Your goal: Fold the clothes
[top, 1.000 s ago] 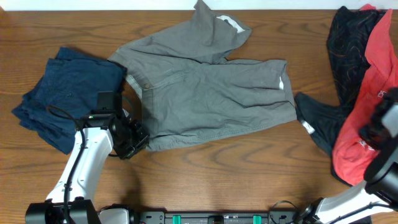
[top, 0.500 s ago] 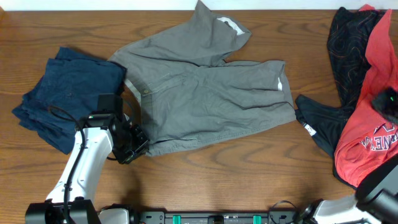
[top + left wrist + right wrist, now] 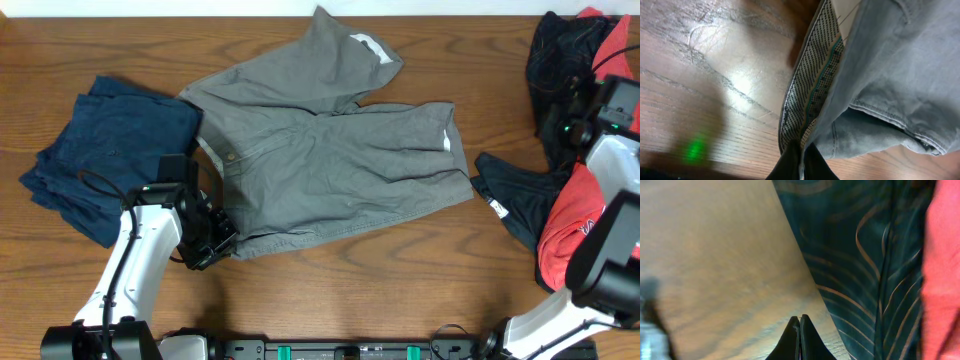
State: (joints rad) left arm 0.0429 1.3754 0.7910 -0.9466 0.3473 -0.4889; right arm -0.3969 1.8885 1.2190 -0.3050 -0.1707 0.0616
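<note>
Overhead view: the shorts (image 3: 330, 160) lay spread over the middle of the table (image 3: 400, 290), one leg kicked up toward twelve o'clock and the waistband (image 3: 222, 150) facing nine. At the shorts' seven o'clock corner sat the left gripper (image 3: 212, 238). The left wrist view settled it: jaws pressed together on the waistband end, patterned lining showing, cloth pinched right between the tips. That looked like a corner hold for dragging or flipping the fabric into a fold. That's my read, since no tidy fold was made yet.

The right gripper (image 3: 800, 330) was away at three o'clock, jaws pressed tight with nothing between them. It hung over bare wood just beside the patterned black garment (image 3: 552, 60), with the red garment (image 3: 585, 215) next to that. A navy pile (image 3: 105, 160) waited at nine o'clock, just beside the waistband.

The surface was brown wood-grain, glossy enough to throw glare in the wrist view. Of the room, only a pale strip (image 3: 200, 6) past the far edge showed.
</note>
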